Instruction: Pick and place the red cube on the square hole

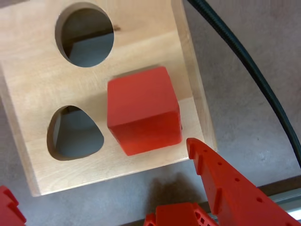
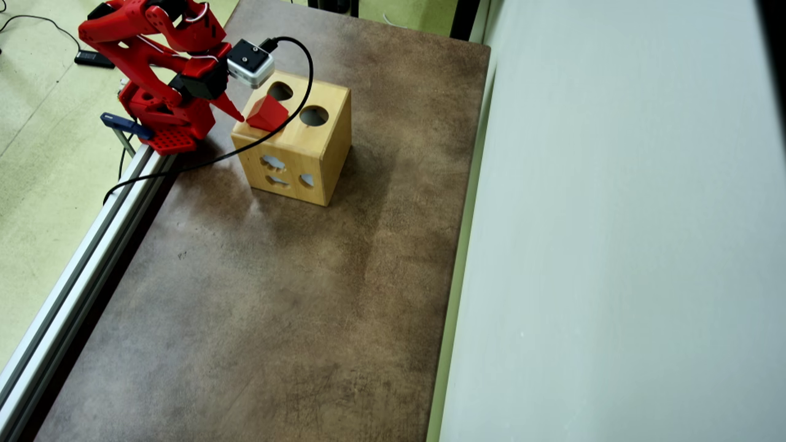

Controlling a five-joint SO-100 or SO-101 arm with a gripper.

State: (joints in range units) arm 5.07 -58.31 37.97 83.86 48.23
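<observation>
Bright red cube point(image 1: 142, 110) sits tilted on the wooden box point(image 1: 42, 89), covering its square hole; gripper point(image 1: 101, 176) spread apart, empty.

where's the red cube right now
The red cube sits tilted on top of the wooden box, right of the round hole and the rounded-triangle hole in the wrist view, apart from the open jaws.

My brown mottled tabletop point(image 2: 276, 294) has just the wooden box point(image 2: 307, 162) sitting upper left, plus a black cable point(image 2: 184, 167) trailing beside it.
</observation>
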